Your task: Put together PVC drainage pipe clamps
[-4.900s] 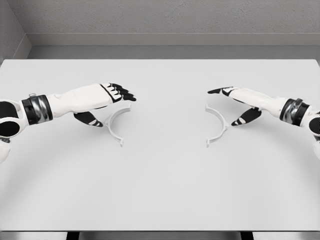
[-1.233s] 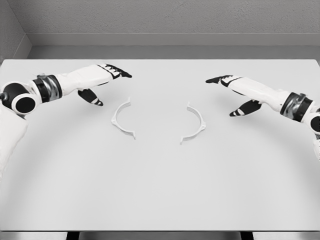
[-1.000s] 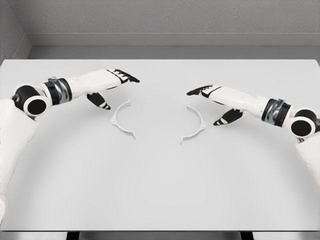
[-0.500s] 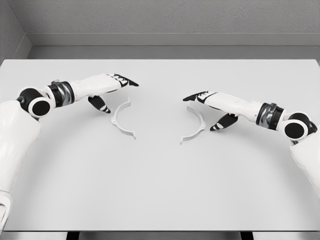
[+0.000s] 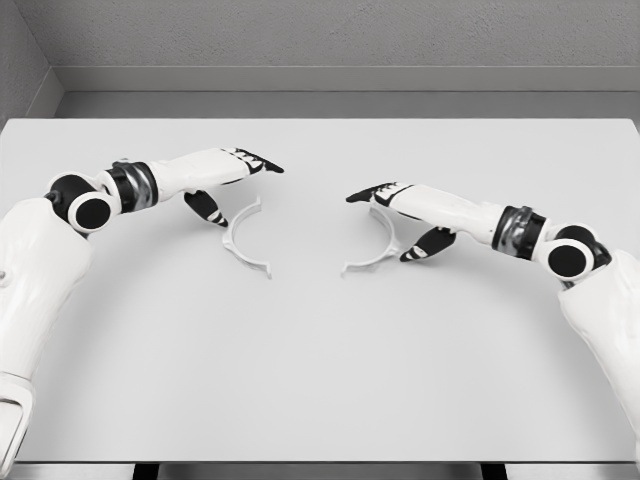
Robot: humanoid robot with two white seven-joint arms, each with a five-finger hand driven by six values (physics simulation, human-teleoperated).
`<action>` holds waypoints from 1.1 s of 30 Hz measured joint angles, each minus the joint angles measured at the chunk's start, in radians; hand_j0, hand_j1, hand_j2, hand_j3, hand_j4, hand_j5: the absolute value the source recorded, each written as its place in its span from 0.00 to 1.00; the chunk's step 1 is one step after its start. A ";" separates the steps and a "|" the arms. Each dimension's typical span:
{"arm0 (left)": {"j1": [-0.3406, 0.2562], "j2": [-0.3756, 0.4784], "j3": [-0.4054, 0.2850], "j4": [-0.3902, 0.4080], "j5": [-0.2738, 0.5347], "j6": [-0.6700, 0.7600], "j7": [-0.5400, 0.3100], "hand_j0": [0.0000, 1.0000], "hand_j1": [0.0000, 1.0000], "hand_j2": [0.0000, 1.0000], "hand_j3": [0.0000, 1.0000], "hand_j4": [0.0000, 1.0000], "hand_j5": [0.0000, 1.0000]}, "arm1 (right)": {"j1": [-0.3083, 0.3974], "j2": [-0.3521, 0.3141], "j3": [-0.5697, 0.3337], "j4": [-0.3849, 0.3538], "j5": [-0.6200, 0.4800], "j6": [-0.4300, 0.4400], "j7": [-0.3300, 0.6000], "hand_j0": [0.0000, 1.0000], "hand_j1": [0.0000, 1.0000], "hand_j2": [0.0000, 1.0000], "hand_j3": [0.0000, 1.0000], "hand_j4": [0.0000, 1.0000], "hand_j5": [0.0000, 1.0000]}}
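Two white half-ring clamp pieces lie flat on the white table [image 5: 320, 380]. The left clamp half [image 5: 239, 240] opens to the right and the right clamp half [image 5: 379, 250] opens to the left, with a gap between them. My left hand [image 5: 235, 170] hovers just behind and left of the left half, fingers stretched out, thumb hanging down beside the piece. My right hand [image 5: 395, 205] reaches over the right half, fingers extended past its upper end, thumb behind its outer curve. Neither hand grasps anything.
A grey wall [image 5: 320, 40] runs behind the table's far edge. The table's front edge lies near the bottom of the picture.
My right hand has slid left and the right clamp half has shifted left with it, narrowing the gap. My left hand has edged slightly right and down; the left half has not moved.
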 measured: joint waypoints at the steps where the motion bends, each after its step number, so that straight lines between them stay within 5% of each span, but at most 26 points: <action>1: 0.000 -0.001 -0.001 0.000 0.000 0.000 0.000 1.00 1.00 1.00 1.00 1.00 1.00 | 0.000 0.003 0.000 0.000 0.001 0.000 0.000 1.00 1.00 1.00 1.00 1.00 1.00; 5: 0.000 -0.012 -0.004 0.000 -0.004 0.001 -0.001 1.00 1.00 1.00 1.00 1.00 1.00 | -0.028 0.007 -0.004 0.009 0.001 0.000 0.000 1.00 1.00 1.00 1.00 1.00 1.00; 19: -0.023 -0.057 -0.002 -0.001 -0.029 0.000 0.000 1.00 1.00 1.00 1.00 1.00 1.00 | -0.123 0.031 -0.001 0.210 0.026 0.000 0.000 1.00 1.00 1.00 1.00 1.00 1.00; 33: -0.031 -0.037 0.005 -0.004 -0.029 0.000 0.000 1.00 1.00 1.00 1.00 1.00 1.00 | -0.137 0.088 0.002 0.234 0.050 0.000 0.000 1.00 1.00 1.00 1.00 1.00 1.00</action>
